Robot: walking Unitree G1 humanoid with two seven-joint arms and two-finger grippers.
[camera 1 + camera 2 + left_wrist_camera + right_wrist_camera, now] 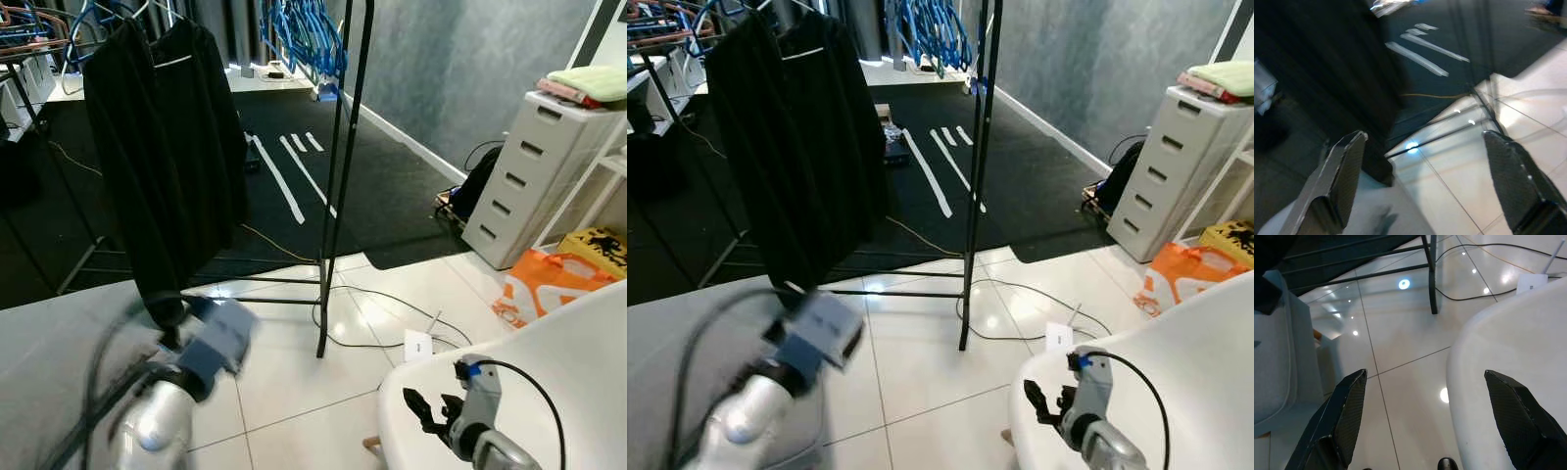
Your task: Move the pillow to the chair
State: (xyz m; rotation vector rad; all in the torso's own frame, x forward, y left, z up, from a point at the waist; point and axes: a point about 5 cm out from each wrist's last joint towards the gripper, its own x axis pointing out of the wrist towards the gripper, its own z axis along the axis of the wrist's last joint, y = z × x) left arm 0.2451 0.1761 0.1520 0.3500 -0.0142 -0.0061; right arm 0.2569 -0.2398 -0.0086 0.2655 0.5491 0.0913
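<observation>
Chair (578, 377): white, at 4 o'clock in the head views, beneath the right gripper.
Right gripper (1425, 426): fingers spread wide, released, holding nothing; it hovers over the white chair's edge and the tiled floor (1400, 338).
Left gripper (1425, 186): fingers apart, released; arm blurred at 7 o'clock.
Chair (1273, 367): grey, at 8 o'clock.
Clothes rack (338, 176): at 12 o'clock, black garment (167, 147) hanging.
Drawer unit (534, 166): at 2 o'clock.
</observation>
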